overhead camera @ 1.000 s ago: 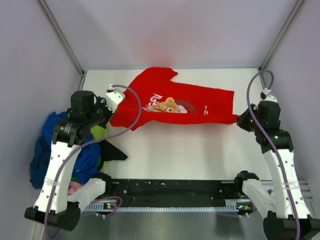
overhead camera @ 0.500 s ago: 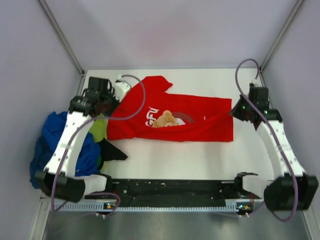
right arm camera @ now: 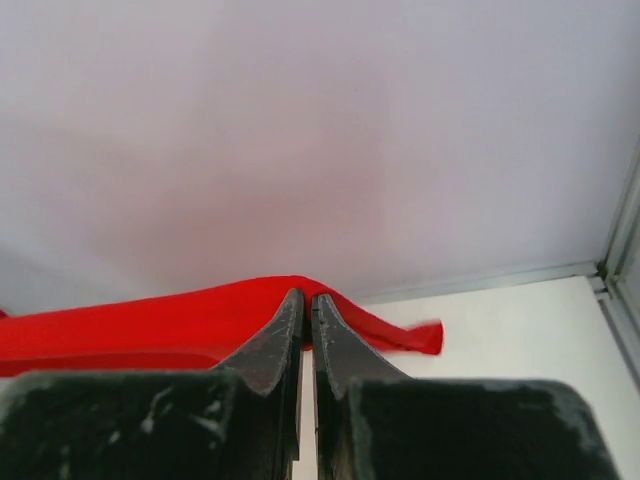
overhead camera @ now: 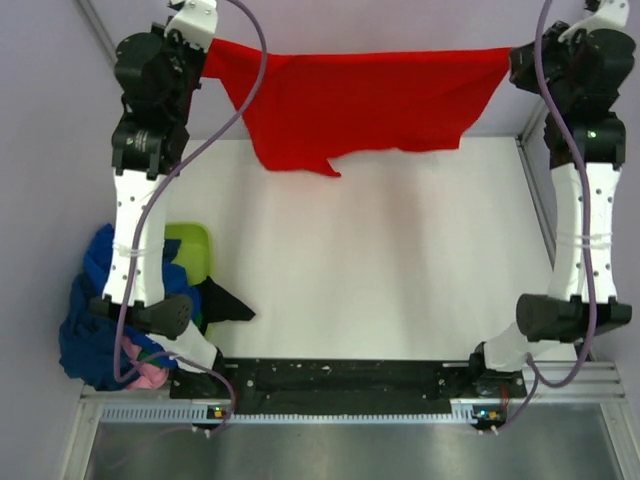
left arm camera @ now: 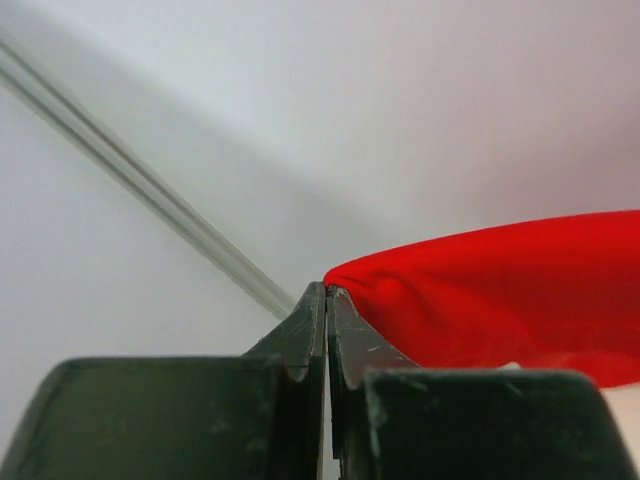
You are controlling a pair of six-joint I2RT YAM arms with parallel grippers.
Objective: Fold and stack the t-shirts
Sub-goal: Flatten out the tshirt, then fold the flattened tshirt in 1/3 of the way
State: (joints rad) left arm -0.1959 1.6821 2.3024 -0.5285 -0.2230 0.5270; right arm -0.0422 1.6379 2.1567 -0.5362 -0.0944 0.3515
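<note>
The red t-shirt [overhead camera: 360, 105] hangs in the air over the far part of the surface [overhead camera: 380, 270], stretched between the two arms like a sheet on a line. Its top edge runs nearly straight from the left pincer [overhead camera: 205, 42] to the right pincer [overhead camera: 512, 55], and the rest drops below it, with one loose flap dipping lowest toward the left. The chest print does not show from above.

Both wrist views show the fingers pressed together with red cloth nipped at the very tips. Each pincer is therefore clamped on a corner of the red t-shirt, and neither has more than a small bite of it.

The cloth looks light and quite limp. It sags a little along the stretched edge and keeps no shape of its own, so it will probably drape wherever it is lowered and wrinkle if the arms close in unevenly. With such thin pinches the fabric could slide out if it is pulled tighter. The outer corners of one edge seem the right places to hold, since they keep the body flat for laying down.

The heap of t-shirts [overhead camera: 85, 310], royal blue, black and pink, lies crumpled in and over a lime-green bin at the left side of the surface, well apart from the red one.
</note>
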